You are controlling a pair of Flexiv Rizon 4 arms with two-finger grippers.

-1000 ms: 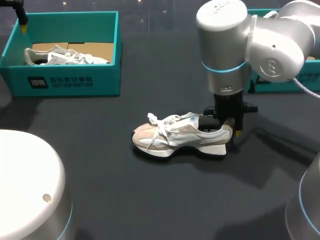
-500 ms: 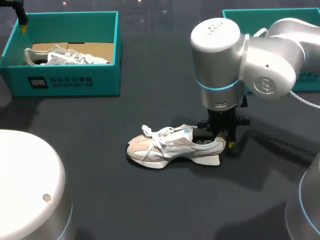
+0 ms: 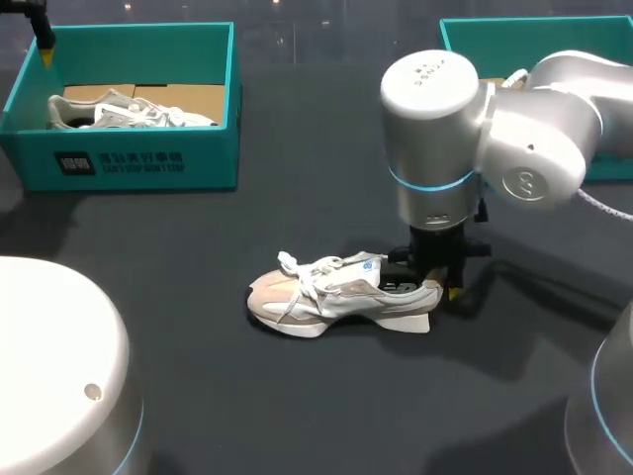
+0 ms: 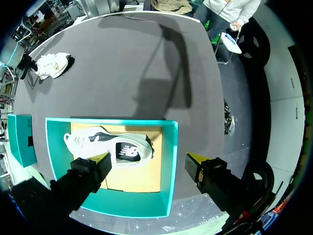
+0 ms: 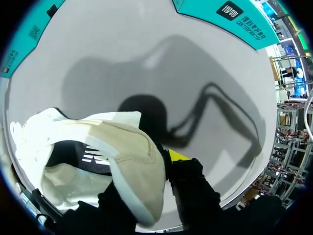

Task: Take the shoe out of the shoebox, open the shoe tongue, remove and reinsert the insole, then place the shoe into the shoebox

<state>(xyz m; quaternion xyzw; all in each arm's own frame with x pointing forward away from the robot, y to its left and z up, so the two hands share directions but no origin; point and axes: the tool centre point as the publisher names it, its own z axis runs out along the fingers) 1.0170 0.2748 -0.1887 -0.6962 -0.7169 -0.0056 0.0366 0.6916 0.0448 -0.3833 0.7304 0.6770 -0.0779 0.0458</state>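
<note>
Judging the first step as done: finding the shoe (image 3: 336, 295) out of its box and standing on its sole on the table (image 3: 297, 396), near the middle, with the right box (image 3: 514, 30) at about 1 o'clock from it and the left box (image 3: 138, 158) at about 10 o'clock

Pinching the shoe's heel with the right gripper (image 3: 435, 282), coming straight down at the shoe's 3 o'clock end; in the right wrist view, pressing one yellow tip against the outside of the heel and, as far as can be told, reaching the other finger inside the collar

Hovering the left gripper (image 4: 149, 160) over the left box, fingers spread wide and clasping nothing, above another shoe (image 4: 110, 147) lying in there

Judging the rest as yet to come: seeing the laces (image 3: 302, 269) lying across the tongue (image 3: 368, 263), so reckoning the tongue not yet opened; glimpsing the dark insole (image 5: 80, 155) seated inside; leaving the pulling out, the putting back and the boxing all undone

Pointing the toe to 9 o'clock and the heel to 3 o'clock in the head view, running the long axis along the 9–3 line, with laces and opening facing up
</note>
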